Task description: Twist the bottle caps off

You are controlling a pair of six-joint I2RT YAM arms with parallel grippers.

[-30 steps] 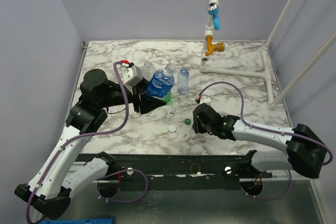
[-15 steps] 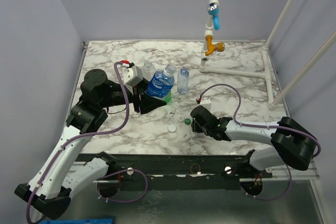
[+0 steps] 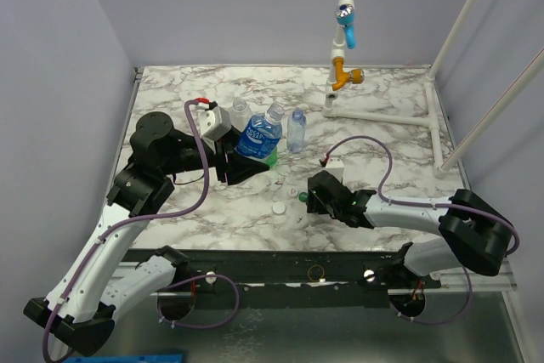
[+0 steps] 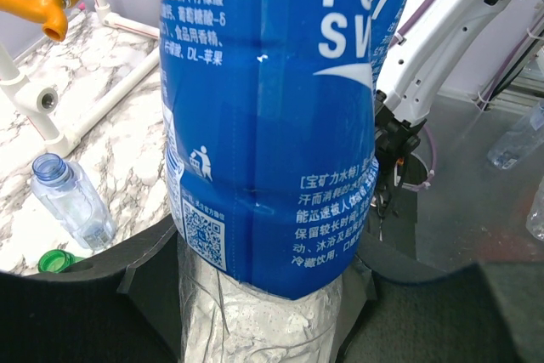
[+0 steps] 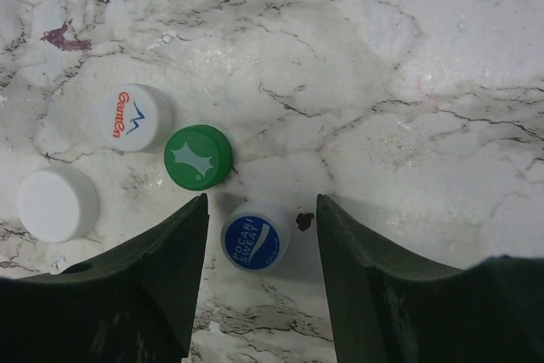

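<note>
Marble counter (image 3: 382, 91). The left tool (image 3: 245, 161) is clenched on a tilted blue-labelled bottle (image 4: 272, 108); a small clear bottle (image 4: 72, 201) nearby stands open-necked. The right tool (image 5: 261, 201) hangs low, released — a blue-printed cap (image 5: 255, 237) lies loose between its jaws. Beside it lie a green cap (image 5: 198, 156) and two white caps (image 5: 134, 117) — four caps off, so the unscrewing looks finished.

a white marble-patterned table (image 3: 170, 91) stands between plain lavender walls (image 3: 221, 6). at its far right, a white pipe frame (image 3: 382, 116) carries a blue valve (image 3: 346, 23) above an orange valve (image 3: 343, 74).
</note>
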